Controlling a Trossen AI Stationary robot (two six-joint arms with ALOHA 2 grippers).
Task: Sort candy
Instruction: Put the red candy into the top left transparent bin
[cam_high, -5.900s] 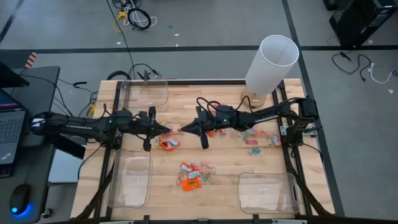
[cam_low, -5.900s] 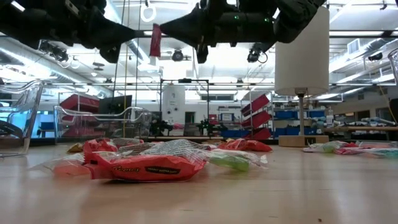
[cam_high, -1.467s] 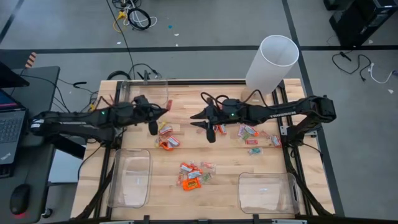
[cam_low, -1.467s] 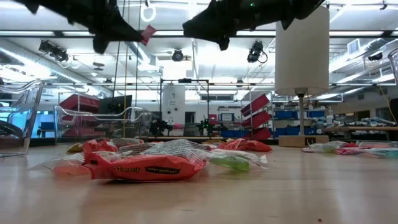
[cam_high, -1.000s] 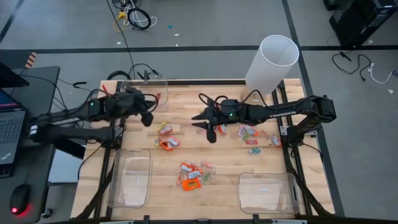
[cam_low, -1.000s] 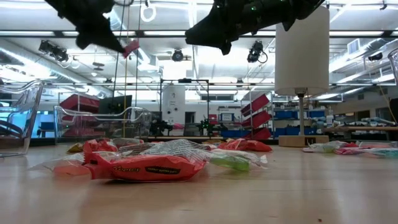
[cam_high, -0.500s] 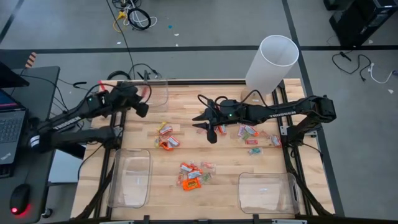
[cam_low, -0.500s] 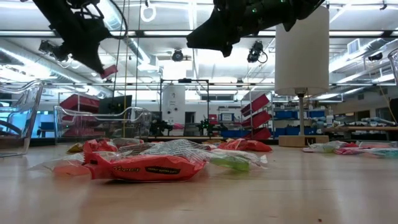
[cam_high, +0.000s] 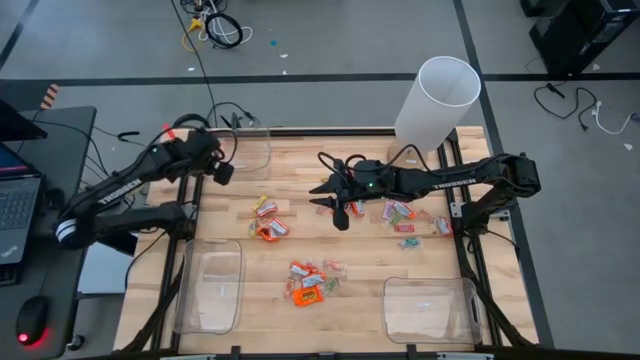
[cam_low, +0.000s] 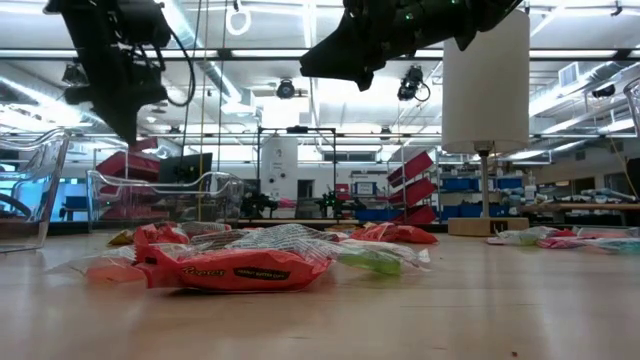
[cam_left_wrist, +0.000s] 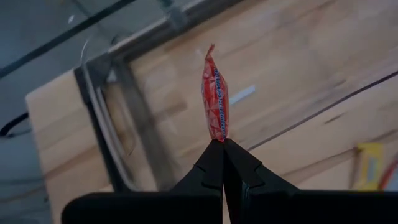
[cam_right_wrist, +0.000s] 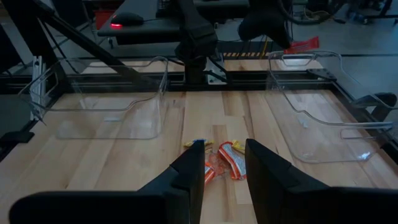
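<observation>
Your left gripper (cam_left_wrist: 222, 144) pinches a red candy (cam_left_wrist: 214, 94) by one end; below it lies a clear bin (cam_high: 243, 152), its rim partly hidden. Your right gripper (cam_right_wrist: 222, 163) hangs parted, empty, over scattered candies (cam_right_wrist: 217, 158).

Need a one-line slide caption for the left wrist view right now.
Left end effector shut on a red wrapped candy, held upright over the clear bin at the wooden table's corner.

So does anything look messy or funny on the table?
Yes. Candy lies scattered in loose heaps on the bare wood, outside the clear bins. The left gripper pinches one red candy by its end, so it sticks straight out of the shut jaws.
</observation>
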